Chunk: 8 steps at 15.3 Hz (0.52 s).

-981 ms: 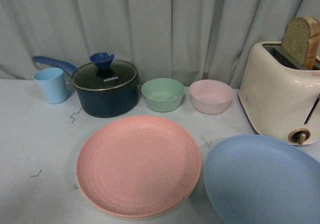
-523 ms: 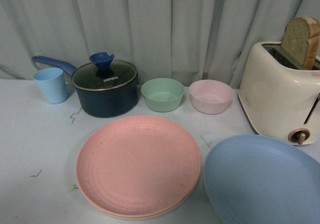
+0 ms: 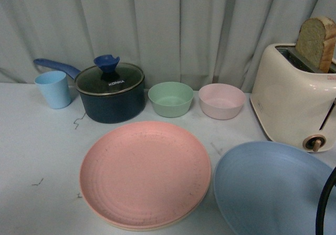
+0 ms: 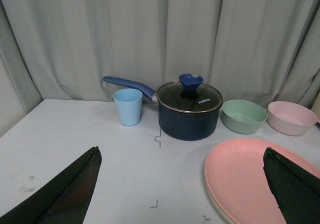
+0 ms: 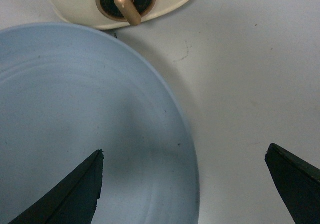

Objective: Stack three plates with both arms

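Observation:
The pink plate [image 3: 145,174] lies in the middle of the table on top of the cream-beige plate [image 3: 137,228], of which only a thin rim shows. To their right lies the light blue plate [image 3: 268,187] on its own. A black cable [image 3: 323,203] of the right arm crosses its near right edge. My left gripper [image 4: 181,151] hangs open above the table, with the pink plate [image 4: 250,179] under its one finger. My right gripper [image 5: 185,150] is open above the light blue plate's [image 5: 75,108] rim, one finger over the plate, the other over the table.
Along the back stand a blue cup [image 3: 53,89], a dark lidded saucepan [image 3: 110,93], a green bowl [image 3: 170,99] and a pink bowl [image 3: 221,101]. A cream toaster [image 3: 294,101] holding bread [image 3: 316,43] stands close behind the blue plate, against the curtain.
A black cable of the right arm has come into the lower right corner of the front view. The plates have not moved.

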### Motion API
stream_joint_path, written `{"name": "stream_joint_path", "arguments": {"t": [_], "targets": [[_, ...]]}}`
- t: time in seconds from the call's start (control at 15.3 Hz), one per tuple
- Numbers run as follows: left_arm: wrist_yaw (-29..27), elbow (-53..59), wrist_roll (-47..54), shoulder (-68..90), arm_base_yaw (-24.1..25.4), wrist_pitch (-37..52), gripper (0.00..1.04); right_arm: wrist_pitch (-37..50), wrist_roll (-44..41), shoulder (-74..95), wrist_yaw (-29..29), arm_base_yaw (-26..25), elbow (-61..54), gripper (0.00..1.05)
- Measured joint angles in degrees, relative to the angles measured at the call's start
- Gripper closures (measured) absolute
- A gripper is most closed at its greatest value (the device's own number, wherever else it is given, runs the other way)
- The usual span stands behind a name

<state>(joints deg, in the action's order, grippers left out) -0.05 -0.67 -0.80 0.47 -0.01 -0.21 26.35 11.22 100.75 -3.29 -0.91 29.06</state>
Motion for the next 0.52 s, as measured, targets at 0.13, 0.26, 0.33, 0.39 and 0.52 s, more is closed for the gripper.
{"name": "stream_joint_path", "arguments": {"t": [0.13,0.26,0.33,0.39,0.52], "targets": [[0.02,0.0,0.0,0.0,0.0,0.0,0.07,0.28,0.39,3.26,-1.27,1.01,0.63,0.06],[0.0,0.0,0.0,0.0,0.0,0.0,0.07,0.9,0.79,6.25,-1.88,0.92,1.81,0.06],[0.02,0.0,0.0,0.0,0.0,0.0,0.07,1.25,0.92,7.74,-2.01,0.92,2.34,0.06],[0.02,0.0,0.0,0.0,0.0,0.0,0.07,1.29,1.27,9.16,-2.1,0.9,2.78,0.06],[0.02,0.0,0.0,0.0,0.0,0.0,0.07,1.9,1.86,10.95,-2.19,0.9,3.06,0.21]]}}
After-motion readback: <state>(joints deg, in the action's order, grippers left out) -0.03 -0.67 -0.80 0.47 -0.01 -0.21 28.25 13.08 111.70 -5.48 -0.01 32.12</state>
